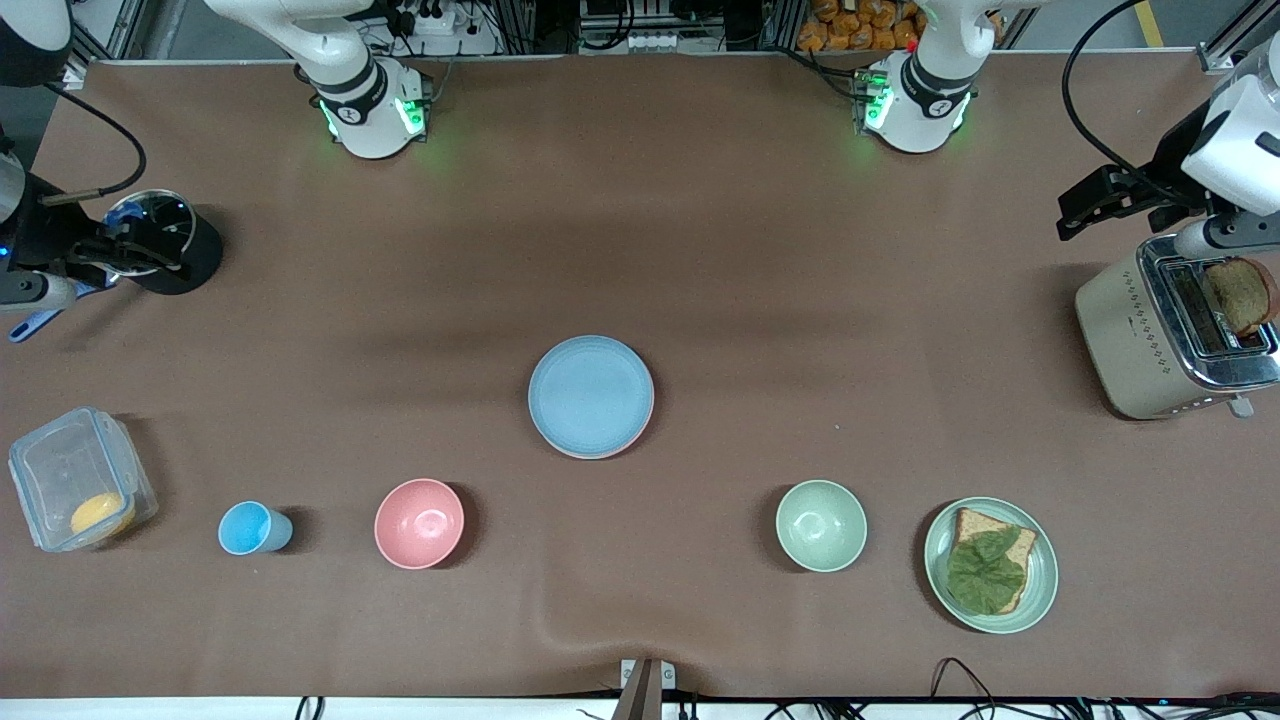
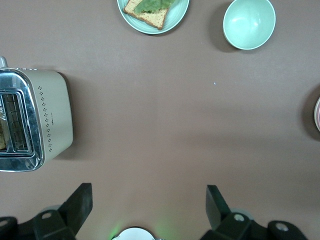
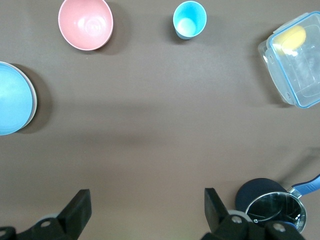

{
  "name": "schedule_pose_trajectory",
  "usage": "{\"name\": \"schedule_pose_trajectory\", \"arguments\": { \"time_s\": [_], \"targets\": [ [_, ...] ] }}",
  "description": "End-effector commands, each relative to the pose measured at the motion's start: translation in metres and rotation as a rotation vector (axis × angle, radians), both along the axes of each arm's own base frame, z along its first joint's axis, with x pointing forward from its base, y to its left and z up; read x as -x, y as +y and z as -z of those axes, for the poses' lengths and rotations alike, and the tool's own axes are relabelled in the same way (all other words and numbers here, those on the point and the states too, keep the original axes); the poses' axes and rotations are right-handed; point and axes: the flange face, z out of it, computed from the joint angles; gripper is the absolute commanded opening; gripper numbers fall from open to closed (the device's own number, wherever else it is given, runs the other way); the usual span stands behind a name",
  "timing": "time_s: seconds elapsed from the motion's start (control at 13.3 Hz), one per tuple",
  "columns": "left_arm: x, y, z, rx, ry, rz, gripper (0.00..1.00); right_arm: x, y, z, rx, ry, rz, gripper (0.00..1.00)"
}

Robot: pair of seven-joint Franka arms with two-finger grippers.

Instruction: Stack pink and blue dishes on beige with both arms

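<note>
The light blue plate (image 1: 590, 395) lies at the table's middle, on top of a stack. A thin pink rim (image 1: 640, 432) of the pink plate shows under its edge. The right wrist view shows the blue plate (image 3: 9, 97) with a pale rim (image 3: 34, 102) beneath it. The beige plate is otherwise hidden. My left gripper (image 1: 1072, 214) (image 2: 147, 192) hangs open and empty over bare table beside the toaster. My right gripper (image 1: 140, 250) (image 3: 147, 195) hangs open and empty by the black pot.
Toaster (image 1: 1165, 335) with a bread slice at the left arm's end. Black pot (image 1: 165, 240) and lidded clear box (image 1: 80, 480) at the right arm's end. Nearer the camera stand a blue cup (image 1: 250, 528), pink bowl (image 1: 420, 523), green bowl (image 1: 821, 525) and green plate (image 1: 1040, 590) with bread.
</note>
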Motion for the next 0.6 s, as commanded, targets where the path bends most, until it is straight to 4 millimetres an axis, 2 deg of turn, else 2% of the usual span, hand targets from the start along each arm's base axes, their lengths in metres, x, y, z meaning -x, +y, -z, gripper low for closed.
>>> {"name": "schedule_pose_trajectory", "arguments": {
  "time_s": [0.0,0.15,0.23,0.53],
  "targets": [
    [0.0055,0.0017,-0.0027,0.009,0.001,-0.007,1.00,0.0045,-0.0054,0.0016,0.014,0.007,0.009,1.00],
    [0.0043,-0.0008,-0.0045,0.004,-0.005,-0.007,1.00,0.0039,-0.0053,0.0034,0.014,0.011,0.009,1.00],
    [0.0044,-0.0013,-0.0115,0.003,-0.020,-0.007,1.00,0.0039,-0.0062,0.0034,0.014,0.011,0.010,1.00],
    [0.0014,-0.0013,-0.0074,0.003,-0.013,-0.007,1.00,0.0048,-0.0070,0.0040,0.014,0.019,0.012,1.00]
  ]
}}
